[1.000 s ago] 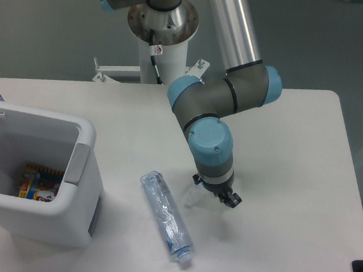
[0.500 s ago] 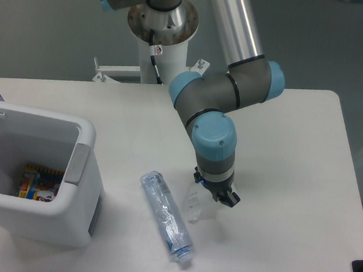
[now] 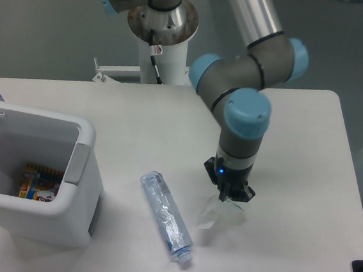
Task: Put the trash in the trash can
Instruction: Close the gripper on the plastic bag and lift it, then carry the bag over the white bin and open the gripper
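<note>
**Gripper holding the clear cup piece, bottle and bin to its left**

The clear cup-like piece (image 3: pixel 214 214) hangs above the white table (image 3: pixel 295 153) directly beneath the gripper (image 3: pixel 232 195), the fingers closed on its edge. The slim bluish bottle (image 3: pixel 166 217) lies on its side just left of the gripper, cap end toward the near table edge, apart from the cup piece. Farther left of the gripper stands the white trash can (image 3: pixel 33 173), open at the top, with a grey handle panel (image 3: pixel 77 163) on the side facing the gripper and colourful wrappers (image 3: pixel 38 183) at its bottom. The arm's blue-capped joints (image 3: pixel 248 113) rise above the gripper.
</note>
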